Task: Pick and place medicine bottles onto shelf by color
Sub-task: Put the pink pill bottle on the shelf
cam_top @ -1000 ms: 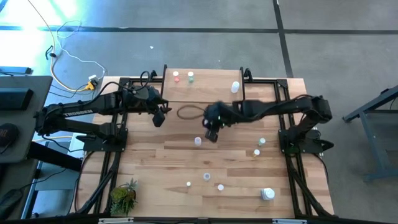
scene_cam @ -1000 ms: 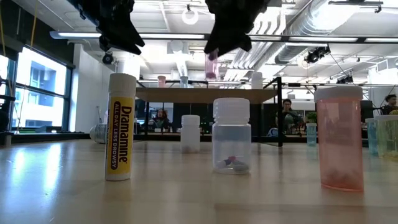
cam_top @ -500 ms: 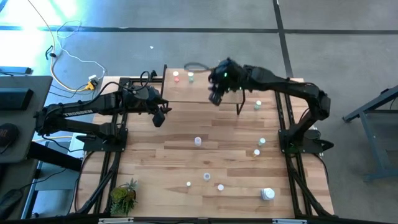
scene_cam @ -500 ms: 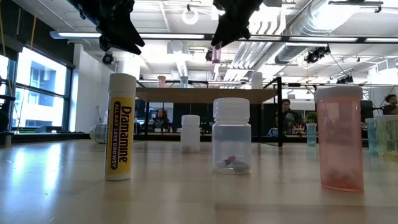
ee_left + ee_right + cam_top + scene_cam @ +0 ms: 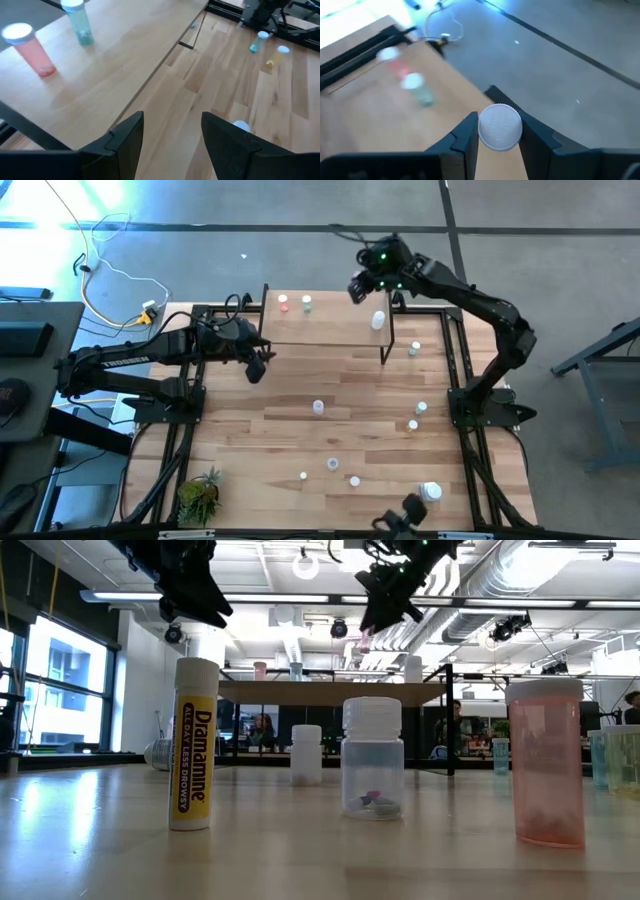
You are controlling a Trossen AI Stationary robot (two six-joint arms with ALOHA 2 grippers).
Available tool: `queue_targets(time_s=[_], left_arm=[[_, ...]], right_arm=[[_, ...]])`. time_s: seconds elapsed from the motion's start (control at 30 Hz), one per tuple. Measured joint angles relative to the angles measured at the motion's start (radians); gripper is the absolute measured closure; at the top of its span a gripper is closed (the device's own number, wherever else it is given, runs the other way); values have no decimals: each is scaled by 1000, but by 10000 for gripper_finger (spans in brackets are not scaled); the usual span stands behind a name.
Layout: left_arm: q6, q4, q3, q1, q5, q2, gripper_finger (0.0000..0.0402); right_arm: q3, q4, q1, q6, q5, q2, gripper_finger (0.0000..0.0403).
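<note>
One small bottle (image 5: 500,127) sits pinched in the right tool (image 5: 362,284), above the shelf's (image 5: 340,325) far edge; light, stiff, slick plastic, best gripped across its body. The left tool (image 5: 172,137) hangs half-open, empty, left of the shelf.

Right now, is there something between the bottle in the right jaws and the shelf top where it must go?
Nothing visible. The right gripper holds a white-capped bottle above the shelf near its far edge. The red bottle, green bottle and white bottle stand apart, leaving bare board.
</note>
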Motion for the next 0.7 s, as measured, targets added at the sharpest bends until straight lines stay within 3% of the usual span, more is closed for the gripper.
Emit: queue_targets(time_s=[0.13, 0.23, 0.7], left_arm=[[0, 0, 0, 0, -38, 0, 211], [0, 0, 0, 0, -49, 0, 211], [-4, 0, 0, 0, -54, 0, 211]], right_arm=[[0, -46, -51, 1, -7, 8, 300], [0, -80, -76, -2, -89, 38, 300], [-2, -78, -63, -116, -203, 142, 300]])
